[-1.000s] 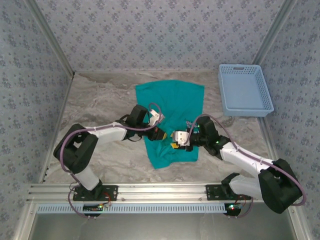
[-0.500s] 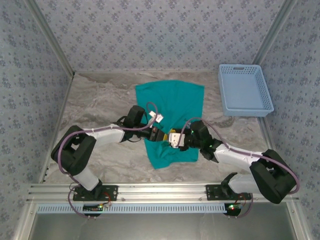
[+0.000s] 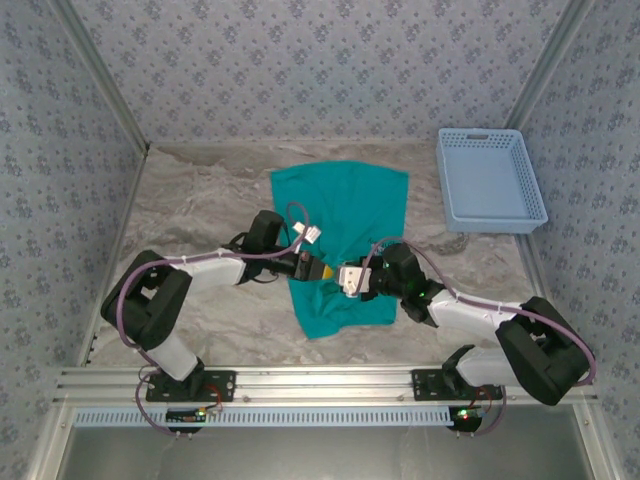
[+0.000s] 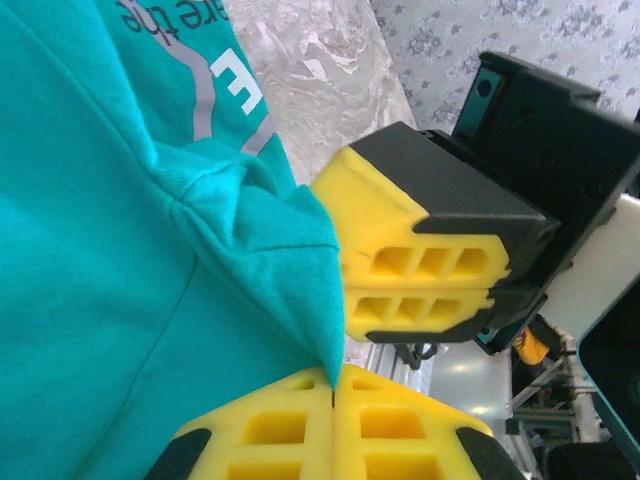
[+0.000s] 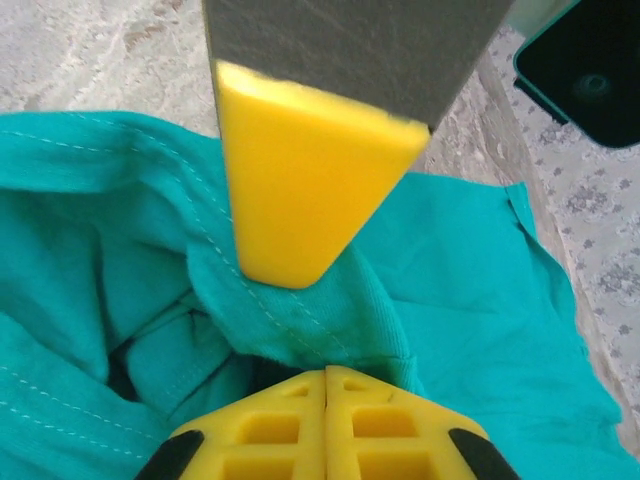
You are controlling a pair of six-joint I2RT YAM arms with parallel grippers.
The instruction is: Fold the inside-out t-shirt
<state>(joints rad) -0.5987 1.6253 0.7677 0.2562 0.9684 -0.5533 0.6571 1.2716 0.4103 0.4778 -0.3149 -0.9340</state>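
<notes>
On t-shirt (image 4: 100, 250), print frag. (image 4: 225, 85) w/ white "E".

Mostly flat teal t-shirt (image 3: 345, 200); near part rumpled

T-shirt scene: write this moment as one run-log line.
t-shirt: mostly spread out | left hand: shut on t-shirt | right hand: shut on t-shirt

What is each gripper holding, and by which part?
Both hold the t-shirt. The left gripper pinches a pointed corner of fabric; the right gripper is shut on a bunched fold beside a stitched hem.
</notes>
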